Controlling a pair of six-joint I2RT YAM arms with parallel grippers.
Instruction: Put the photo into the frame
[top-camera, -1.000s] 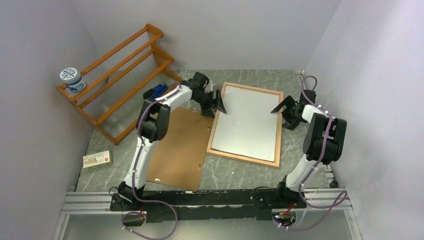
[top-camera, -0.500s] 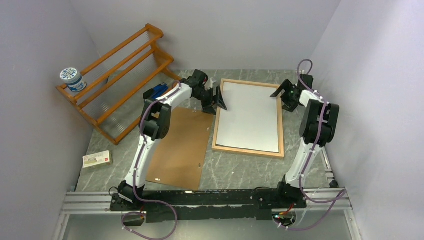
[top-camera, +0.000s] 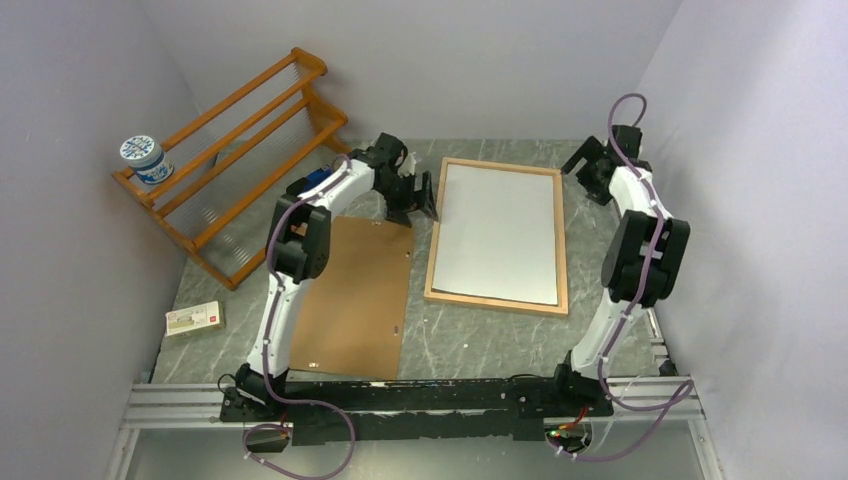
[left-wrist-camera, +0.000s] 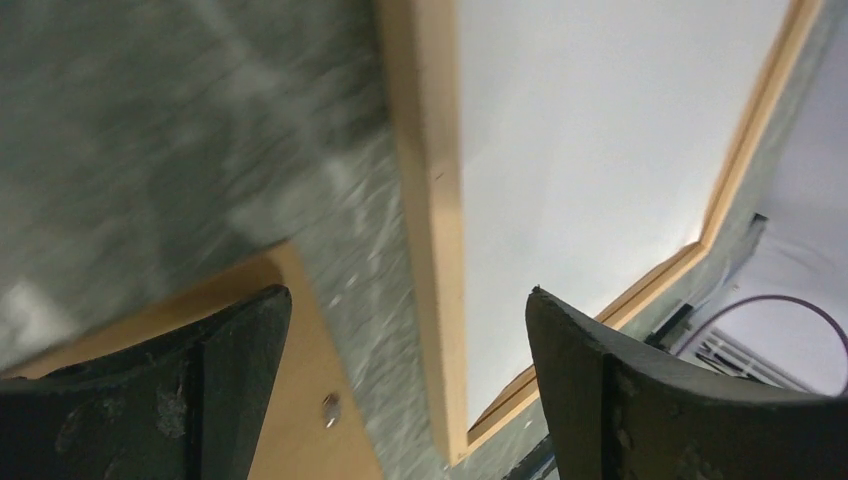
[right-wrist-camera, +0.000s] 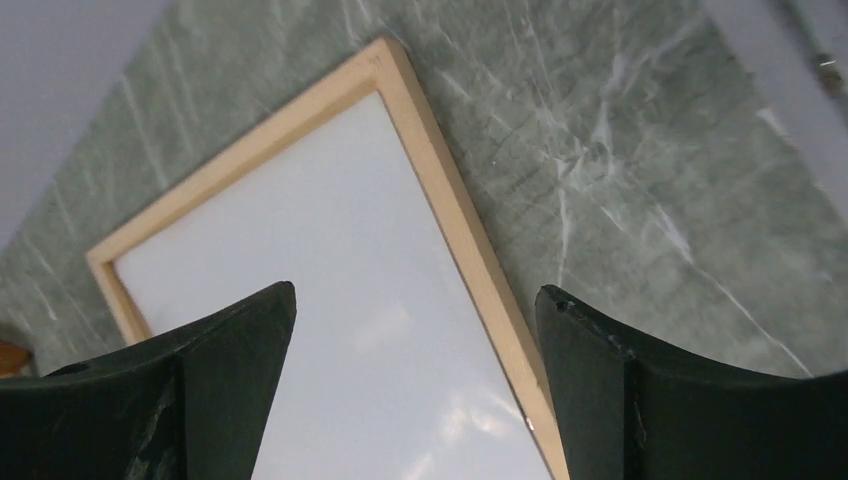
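photo (top-camera: 498, 230) white side up in frame (top-camera: 495, 301); both jaws wide, empty, flanking far end

The left arm (top-camera: 298, 245) and right arm (top-camera: 640, 260) both reach far forward with elbows bent, and the left gripper (left-wrist-camera: 408, 292) and right gripper (right-wrist-camera: 416, 288) each hold their dark fingers (right-wrist-camera: 200, 400) spread wide, the left wrist apparently pitched steeply downward behind them.
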